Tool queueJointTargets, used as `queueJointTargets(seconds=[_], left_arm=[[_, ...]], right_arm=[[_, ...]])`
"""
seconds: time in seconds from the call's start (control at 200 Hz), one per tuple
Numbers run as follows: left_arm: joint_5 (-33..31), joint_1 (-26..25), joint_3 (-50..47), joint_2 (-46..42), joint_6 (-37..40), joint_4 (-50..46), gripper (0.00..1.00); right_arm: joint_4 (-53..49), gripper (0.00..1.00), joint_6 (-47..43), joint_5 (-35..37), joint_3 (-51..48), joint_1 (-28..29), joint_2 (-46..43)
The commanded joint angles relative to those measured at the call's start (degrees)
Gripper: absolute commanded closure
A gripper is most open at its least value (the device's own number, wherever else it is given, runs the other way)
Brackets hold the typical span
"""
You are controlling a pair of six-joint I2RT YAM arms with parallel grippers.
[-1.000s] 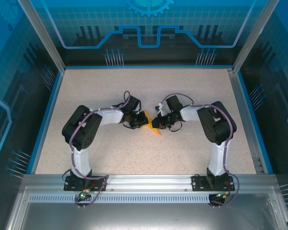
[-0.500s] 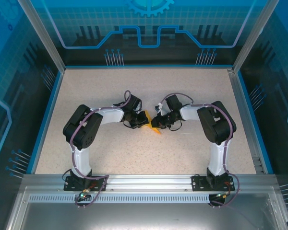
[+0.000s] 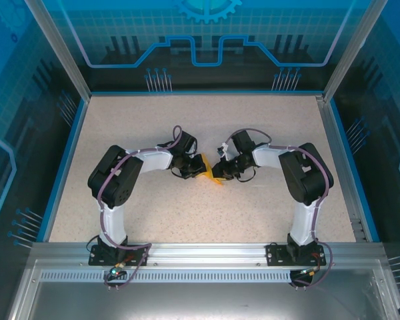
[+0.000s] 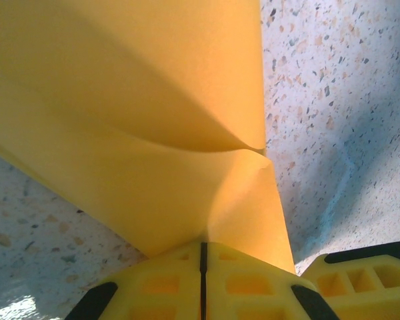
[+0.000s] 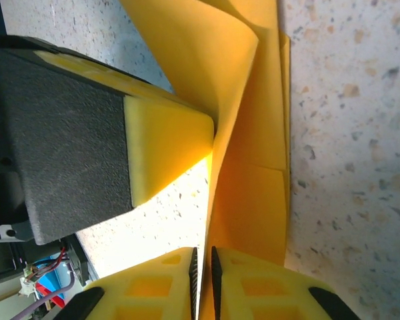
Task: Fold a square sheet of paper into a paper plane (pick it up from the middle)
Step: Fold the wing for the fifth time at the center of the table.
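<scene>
Orange paper [image 3: 211,173], part-folded, hangs between my two arms at mid-frame, over the table [image 3: 267,127]. Left gripper [image 4: 202,260] is pressed together on one end; right gripper [image 5: 203,263] is slightly open around the creased edge. I judge this fold needs both pinches firm and the pull even, or it tears.

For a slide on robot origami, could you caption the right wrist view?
Right gripper slightly open around the folded orange paper, speckled table behind.
</scene>
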Motion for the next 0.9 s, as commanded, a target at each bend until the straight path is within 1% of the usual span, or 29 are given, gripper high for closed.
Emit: queueJointTargets(seconds=[0.0,0.085,0.265,0.42,0.68,0.895], left_arm=[[-3.75,-0.13,-0.45,2.68,1.64,-4.70,0.91],[-3.75,-0.11,-0.53,2.63,1.54,-4.67,0.91],[-3.84,-0.15,-0.53,2.55,1.33,-4.67,0.92],[-3.95,-0.18,-0.53,2.54,1.21,-4.76,0.92],[-4.04,-0.14,-0.51,2.45,1.20,-4.85,0.92],[-4.11,-0.14,-0.62,2.45,1.13,-4.76,0.92]], right_arm=[[-3.28,0.86,-0.48,-0.04,-1.32,-1.00,-0.76],[-3.51,0.90,-0.65,0.55,-1.67,-1.14,0.00],[-5.00,0.93,-1.00,2.75,-1.43,-1.36,2.13],[-5.47,0.90,-1.14,2.27,-1.16,-1.35,1.48],[-5.80,0.88,-1.44,-0.43,-2.52,-1.44,-2.52],[-6.68,0.87,-1.61,-0.42,-4.30,-1.53,-3.82]])
